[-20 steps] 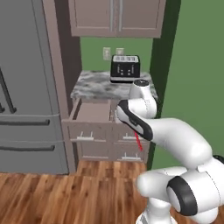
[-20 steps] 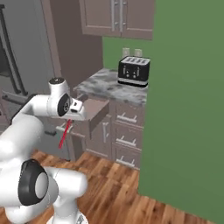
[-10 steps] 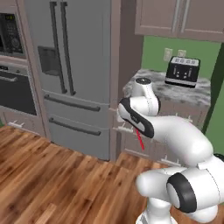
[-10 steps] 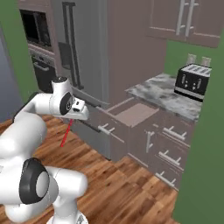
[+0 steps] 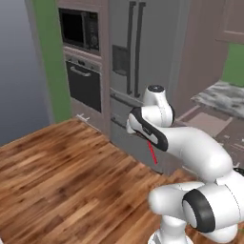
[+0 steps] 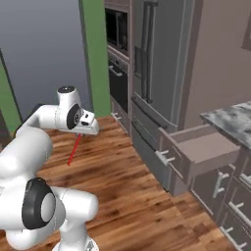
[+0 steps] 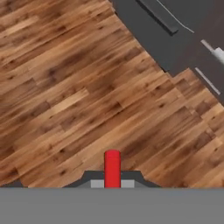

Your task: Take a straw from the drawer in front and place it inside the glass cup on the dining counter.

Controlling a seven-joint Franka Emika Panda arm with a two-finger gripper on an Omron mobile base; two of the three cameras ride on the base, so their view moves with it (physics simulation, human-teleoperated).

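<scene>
My gripper (image 6: 84, 132) is shut on the top end of the red straw (image 6: 74, 150), which hangs down and slightly tilted over the wood floor. In the left base view the straw (image 5: 152, 152) shows below the gripper (image 5: 142, 137), in front of the fridge. The hand view has the straw (image 7: 112, 168) sticking up between the jaws, floor behind it. The taupe drawer (image 6: 195, 151) stands pulled open at the right, well away from the gripper. The glass cup and the dining counter are out of view.
A grey fridge (image 5: 143, 57) stands ahead, with a built-in oven (image 5: 85, 85) and microwave (image 5: 75, 27) to its left beside a green wall. A small marbled top (image 6: 234, 119) sits above the open drawer. Wood floor (image 5: 57, 176) spreads wide to the left.
The whole picture has swung: the base has turned left, so the toaster counter has slid off to the right and the oven has come into view. The straw stays gripped.
</scene>
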